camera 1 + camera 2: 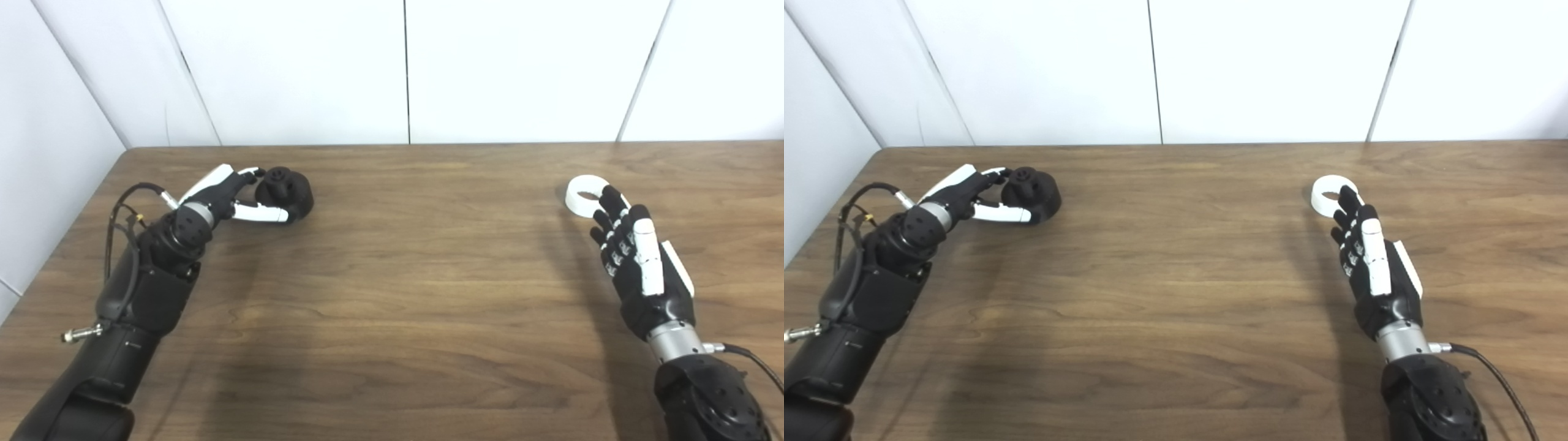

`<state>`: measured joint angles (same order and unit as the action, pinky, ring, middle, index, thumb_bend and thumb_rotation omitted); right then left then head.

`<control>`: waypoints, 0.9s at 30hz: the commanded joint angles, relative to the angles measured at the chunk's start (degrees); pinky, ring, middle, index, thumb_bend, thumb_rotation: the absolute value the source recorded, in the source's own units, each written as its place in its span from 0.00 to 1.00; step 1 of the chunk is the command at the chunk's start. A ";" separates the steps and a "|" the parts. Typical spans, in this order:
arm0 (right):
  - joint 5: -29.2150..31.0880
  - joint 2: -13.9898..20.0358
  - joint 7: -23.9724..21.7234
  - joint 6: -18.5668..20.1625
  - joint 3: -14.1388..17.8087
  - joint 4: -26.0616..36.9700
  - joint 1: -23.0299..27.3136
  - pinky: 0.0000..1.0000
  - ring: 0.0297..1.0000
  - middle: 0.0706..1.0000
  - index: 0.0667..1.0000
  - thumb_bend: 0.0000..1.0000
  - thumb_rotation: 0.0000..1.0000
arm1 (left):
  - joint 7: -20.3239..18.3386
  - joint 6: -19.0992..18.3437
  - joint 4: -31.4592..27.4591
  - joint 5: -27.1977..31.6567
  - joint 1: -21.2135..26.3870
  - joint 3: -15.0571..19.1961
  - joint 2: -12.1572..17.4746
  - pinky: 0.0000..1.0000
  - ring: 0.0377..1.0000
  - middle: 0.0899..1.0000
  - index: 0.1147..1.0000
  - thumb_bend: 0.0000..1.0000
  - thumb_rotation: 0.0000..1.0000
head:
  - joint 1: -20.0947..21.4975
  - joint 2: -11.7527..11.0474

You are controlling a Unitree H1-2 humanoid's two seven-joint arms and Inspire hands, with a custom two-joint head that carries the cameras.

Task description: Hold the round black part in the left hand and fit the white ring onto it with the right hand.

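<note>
Far left of the table (392,294), the left hand (223,199) was wrapped loosely around the black part (286,193), thumb along its near side and fingers (250,176) at its top; couldn't tell whether it was actually squeezing. The part sat on the wood, domed, its small knob facing up and slightly toward the hand. Over on the right, the ring (585,195) lay flat, hole facing up. The right hand (643,263) was spread, fingertips overlapping the ring's near edge.

One black part (286,192), one white ring (583,193), one table (416,269).
</note>
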<state>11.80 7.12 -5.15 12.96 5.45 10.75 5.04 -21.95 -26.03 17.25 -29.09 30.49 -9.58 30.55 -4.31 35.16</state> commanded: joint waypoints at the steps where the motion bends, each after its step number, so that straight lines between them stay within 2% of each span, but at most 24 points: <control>1: -0.14 0.40 0.12 -0.87 0.30 2.23 1.47 1.00 1.00 0.99 0.96 0.50 1.00 | 2.03 1.90 -0.55 0.09 3.27 0.26 1.17 0.89 0.98 0.95 0.94 1.00 0.44 | -0.12 0.15; 12: 0.06 0.47 0.15 -0.59 0.60 2.12 1.72 1.00 1.00 0.99 0.96 0.50 1.00 | 2.64 2.85 -0.51 0.91 3.10 -0.21 0.92 0.91 0.97 0.93 0.85 1.00 0.39 | -0.05 -0.03; 17: 0.14 0.39 0.22 -0.62 0.72 2.00 1.86 1.00 1.00 0.99 0.96 0.51 1.00 | 3.10 4.42 -0.67 1.62 2.60 0.14 0.95 0.92 0.97 0.92 0.81 1.00 0.36 | -0.08 -0.03; 22: -0.19 0.45 0.23 -0.71 0.58 1.72 2.11 1.00 1.00 0.99 0.96 0.51 1.00 | 3.45 5.97 -1.05 1.85 2.07 -0.09 1.27 0.88 0.94 0.90 0.76 0.96 0.35 | -0.08 -0.03; 27: -0.13 0.45 0.30 -0.19 0.59 1.83 2.17 1.00 1.00 0.99 0.96 0.51 1.00 | 3.81 5.85 -1.52 1.84 1.73 -0.02 0.90 0.84 0.92 0.87 0.75 0.93 0.32 | -0.03 -0.03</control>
<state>11.79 7.13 -5.04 13.14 5.80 10.75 5.18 -20.14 -21.58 17.68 -27.04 30.35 -10.22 30.27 -4.31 35.07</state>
